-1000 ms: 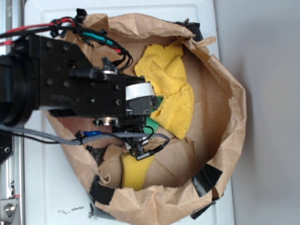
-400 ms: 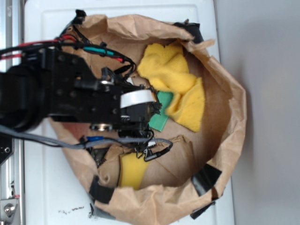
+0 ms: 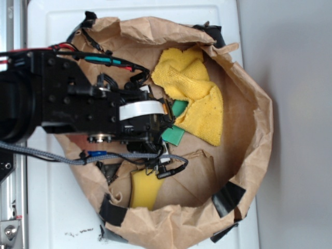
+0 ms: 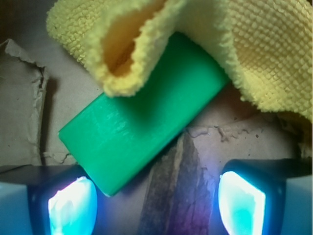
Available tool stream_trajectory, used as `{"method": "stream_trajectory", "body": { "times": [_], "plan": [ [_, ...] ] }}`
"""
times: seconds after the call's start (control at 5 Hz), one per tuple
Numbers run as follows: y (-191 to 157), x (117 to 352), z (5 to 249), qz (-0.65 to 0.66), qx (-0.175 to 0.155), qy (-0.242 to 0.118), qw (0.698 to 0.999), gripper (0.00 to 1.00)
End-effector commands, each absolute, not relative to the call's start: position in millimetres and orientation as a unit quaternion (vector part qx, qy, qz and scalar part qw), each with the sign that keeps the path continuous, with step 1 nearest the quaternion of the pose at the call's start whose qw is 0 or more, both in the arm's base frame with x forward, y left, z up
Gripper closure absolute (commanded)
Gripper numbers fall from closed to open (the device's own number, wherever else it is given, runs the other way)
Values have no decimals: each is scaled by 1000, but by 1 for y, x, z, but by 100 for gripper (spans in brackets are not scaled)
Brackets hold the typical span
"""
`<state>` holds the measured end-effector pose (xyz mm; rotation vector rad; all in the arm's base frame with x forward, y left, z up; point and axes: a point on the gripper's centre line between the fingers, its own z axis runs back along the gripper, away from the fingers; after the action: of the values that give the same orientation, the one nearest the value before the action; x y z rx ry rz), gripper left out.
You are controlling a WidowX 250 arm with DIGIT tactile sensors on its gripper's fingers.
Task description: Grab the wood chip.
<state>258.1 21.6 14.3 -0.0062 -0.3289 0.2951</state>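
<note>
The wood chip (image 4: pixel 176 191) is a dark streaky sliver lying on the brown paper, just below the green block (image 4: pixel 146 117). In the wrist view it lies between my two glowing fingertips (image 4: pixel 73 208), with gaps on both sides. My gripper (image 4: pixel 156 205) is open around it, touching nothing. A yellow cloth (image 4: pixel 195 39) drapes over the block's upper end. In the exterior view my gripper (image 3: pixel 155 142) hangs over the bag's floor beside the green block (image 3: pixel 174 135); the chip is hidden under the arm there.
A crumpled brown paper bag (image 3: pixel 254 129) rings the workspace with raised walls. A yellow cloth (image 3: pixel 194 93) lies at the upper right of the floor. A yellow strip (image 3: pixel 145 189) and paper flaps (image 3: pixel 192 171) sit toward the front. Black tape (image 3: pixel 228 199) marks the rim.
The arm has shifted left and slightly down. The yellow cloth has changed shape and slid, uncovering more of the green block.
</note>
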Motion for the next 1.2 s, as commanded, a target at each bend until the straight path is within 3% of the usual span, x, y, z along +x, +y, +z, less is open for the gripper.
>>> {"method": "stream_trajectory", "body": {
  "times": [0.0, 0.4, 0.6, 0.8, 1.0],
  "plan": [
    [25, 260, 30, 160, -6, -127, 979, 100],
    [24, 262, 55, 167, -20, -106, 980, 100],
    [24, 265, 84, 174, -27, -90, 980, 100],
    [31, 268, 133, 198, -26, -87, 976, 100],
    [35, 262, 165, 215, -13, -113, 970, 100]
  ]
}}
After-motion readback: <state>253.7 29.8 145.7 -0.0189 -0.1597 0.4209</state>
